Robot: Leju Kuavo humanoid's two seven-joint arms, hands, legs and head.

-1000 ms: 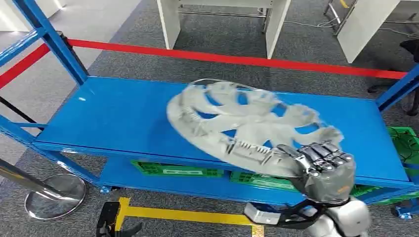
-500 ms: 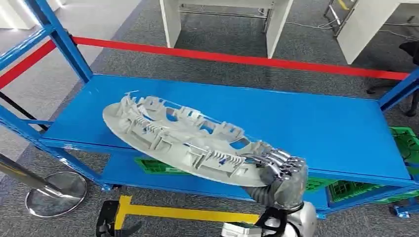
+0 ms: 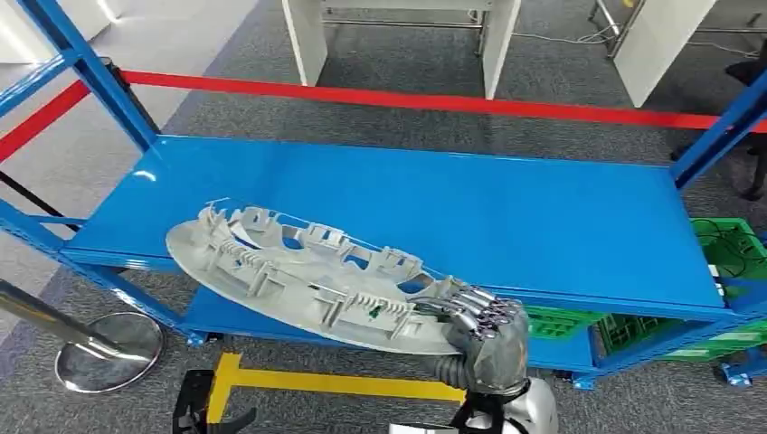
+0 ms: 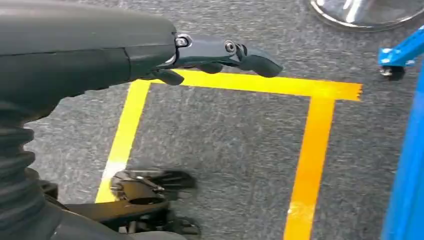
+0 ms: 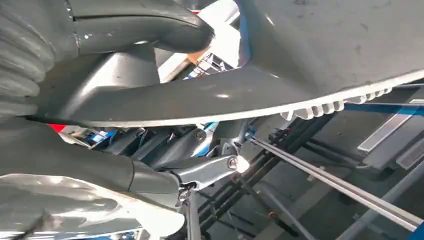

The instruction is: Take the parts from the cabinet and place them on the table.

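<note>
A large grey plastic wheel cover (image 3: 307, 280), ribbed side up, hangs tilted in front of the blue cabinet's top shelf (image 3: 506, 217), reaching past its front edge. My right hand (image 3: 484, 334) grips the cover's near rim from below the shelf's front. In the right wrist view the thumb (image 5: 140, 30) lies on one face of the cover (image 5: 310, 60) and the fingers (image 5: 200, 172) curl under the other. My left hand (image 4: 210, 52) hangs over the grey carpet, holding nothing, with a finger stretched out.
Green crates (image 3: 561, 321) stand on the cabinet's lower shelf, with another (image 3: 733, 253) at the right end. A red barrier tape (image 3: 452, 102) runs behind the cabinet, and a chrome stanchion base (image 3: 108, 353) sits at the left. Yellow tape (image 3: 335, 389) marks the floor.
The wheel cover has swung from above the shelf's right half down and to the left, and now overhangs the front edge. My right hand has drawn back toward me with it.
</note>
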